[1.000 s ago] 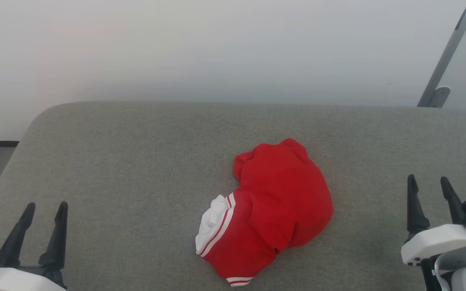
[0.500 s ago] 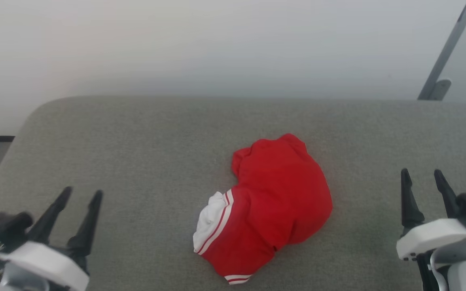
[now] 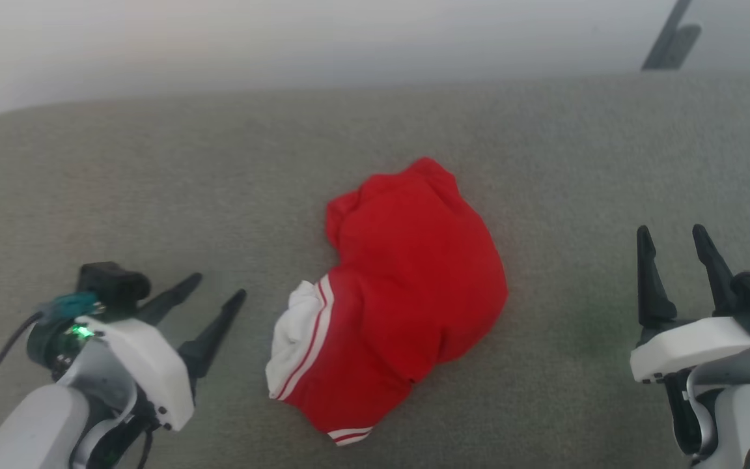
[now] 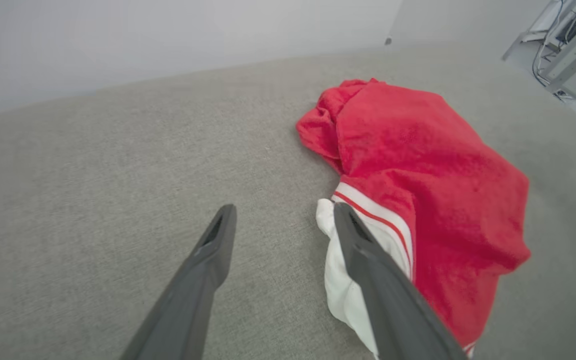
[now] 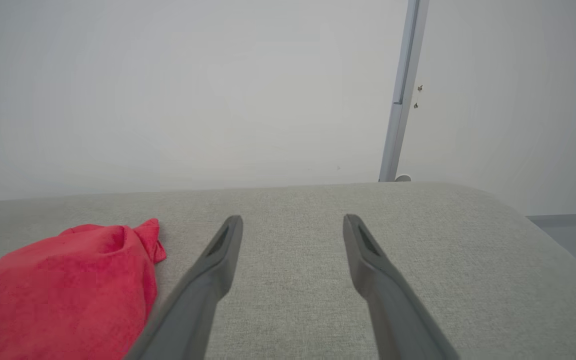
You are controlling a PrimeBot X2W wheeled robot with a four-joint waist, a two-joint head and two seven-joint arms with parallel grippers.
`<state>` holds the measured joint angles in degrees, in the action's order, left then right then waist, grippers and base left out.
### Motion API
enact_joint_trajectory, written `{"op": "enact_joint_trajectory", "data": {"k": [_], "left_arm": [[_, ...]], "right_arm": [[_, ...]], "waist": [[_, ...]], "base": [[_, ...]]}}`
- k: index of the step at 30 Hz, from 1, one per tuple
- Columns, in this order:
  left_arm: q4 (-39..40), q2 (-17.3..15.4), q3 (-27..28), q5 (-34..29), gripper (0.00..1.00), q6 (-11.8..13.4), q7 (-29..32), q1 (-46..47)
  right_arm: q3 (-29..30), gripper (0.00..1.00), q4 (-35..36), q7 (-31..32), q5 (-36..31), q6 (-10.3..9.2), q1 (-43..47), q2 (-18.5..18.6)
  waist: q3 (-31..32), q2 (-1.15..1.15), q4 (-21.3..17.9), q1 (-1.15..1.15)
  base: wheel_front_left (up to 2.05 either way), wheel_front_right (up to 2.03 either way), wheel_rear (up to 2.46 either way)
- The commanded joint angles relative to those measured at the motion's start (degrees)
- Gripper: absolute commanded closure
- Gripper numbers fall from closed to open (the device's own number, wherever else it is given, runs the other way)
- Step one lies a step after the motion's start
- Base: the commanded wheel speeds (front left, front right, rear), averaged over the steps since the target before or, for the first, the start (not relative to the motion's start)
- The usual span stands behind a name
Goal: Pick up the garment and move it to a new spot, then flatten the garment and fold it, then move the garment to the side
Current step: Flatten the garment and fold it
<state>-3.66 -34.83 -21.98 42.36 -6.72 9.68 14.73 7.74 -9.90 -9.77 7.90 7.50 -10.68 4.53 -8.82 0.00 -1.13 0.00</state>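
Garment point(image 3: 407, 286) lies crumpled on the grey cushion point(image 3: 153, 169), its folded-under parts hidden.

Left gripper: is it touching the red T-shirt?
Apart. In the head view, a strip of bare grey upholstery shows between the open fingertips of the left gripper and the white sleeve of the red T-shirt.

Light is bright, even and diffuse, with no hard shadows; the wall point(image 3: 284, 45) behind the garment point(image 3: 407, 286) is washed to pale grey. A soft, narrow shadow hugs the garment's lower right edge on the cushion point(image 3: 153, 182). The head view is slightly smeared, and the red is so saturated that folds barely read. Left of the garment a green lamp point(image 3: 79, 331) glows by the left gripper point(image 3: 217, 286). In the wrist views the cushion's far edge bows and the fingers point(image 4: 203, 280) blur toward the bottom.
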Motion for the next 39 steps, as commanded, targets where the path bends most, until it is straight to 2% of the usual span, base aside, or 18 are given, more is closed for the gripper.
{"op": "enact_joint_trajectory", "data": {"k": [1,9,17,18,19,20,24,29,34,39], "left_arm": [[-0.39,0.17,-0.54,0.11,0.0,-0.16,0.97,1.26],[-3.24,1.28,-5.9,1.16,0.0,-0.44,9.55,5.24],[-9.33,2.75,-9.79,-1.19,0.0,0.17,14.25,8.12],[-10.08,3.33,-10.13,-0.77,0.25,0.05,14.54,8.39],[-10.79,3.92,-10.4,-0.15,0.66,-0.07,14.67,8.68],[-11.35,4.16,-10.78,0.14,1.0,-0.19,14.89,9.0],[-12.84,4.96,-11.65,1.24,1.0,-0.39,14.18,10.16],[-12.65,3.88,-11.39,1.93,1.0,-0.61,13.03,10.99],[-10.58,1.02,-9.04,2.08,1.0,1.5,11.7,9.22],[-8.49,-3.31,-5.36,2.53,1.0,4.58,10.58,6.99]], "right_arm": [[-0.14,0.0,-0.05,-0.53,-0.13,-0.02,-0.66,-0.23],[-0.03,0.0,-1.12,-1.75,-0.39,-0.02,-2.04,-0.68],[0.09,0.0,-2.14,-2.24,-0.95,-0.02,-2.9,-0.93],[0.04,0.0,-2.25,-2.26,-1.03,-0.02,-3.04,-0.95],[0.01,0.0,-2.36,-2.27,-1.06,-0.02,-3.21,-0.97],[-0.05,0.0,-2.44,-2.3,-1.08,-0.02,-3.37,-0.99],[0.02,0.0,-2.81,-2.38,-1.22,-0.02,-3.65,-1.07],[0.61,0.0,-3.45,-2.62,-1.66,-0.02,-3.41,-1.07],[1.51,0.0,-3.79,-2.71,-1.74,-0.02,-2.48,-1.08],[2.02,0.0,-4.02,-2.79,-1.68,-0.02,-1.83,-1.21]], "waist": [[-2.42,0.0,-1.88,0.0],[-4.78,0.0,-3.19,0.0],[-5.08,0.0,-3.15,0.0],[-5.1,0.0,-3.11,0.0],[-5.12,0.0,-3.07,0.0],[-5.13,0.0,-3.04,0.0],[-5.0,0.0,-2.79,0.0],[-4.08,0.0,-2.11,0.0],[-2.85,0.0,-1.07,0.0],[-1.94,0.0,0.26,0.0]], "base": [[0.0,0.0,0.0],[0.0,0.0,0.0],[0.0,0.0,0.0],[0.0,0.0,0.0],[0.0,0.0,0.0],[0.0,0.0,0.0],[0.0,0.0,0.0],[0.0,0.0,0.0],[0.0,0.0,0.0],[0.0,0.0,0.0]]}}
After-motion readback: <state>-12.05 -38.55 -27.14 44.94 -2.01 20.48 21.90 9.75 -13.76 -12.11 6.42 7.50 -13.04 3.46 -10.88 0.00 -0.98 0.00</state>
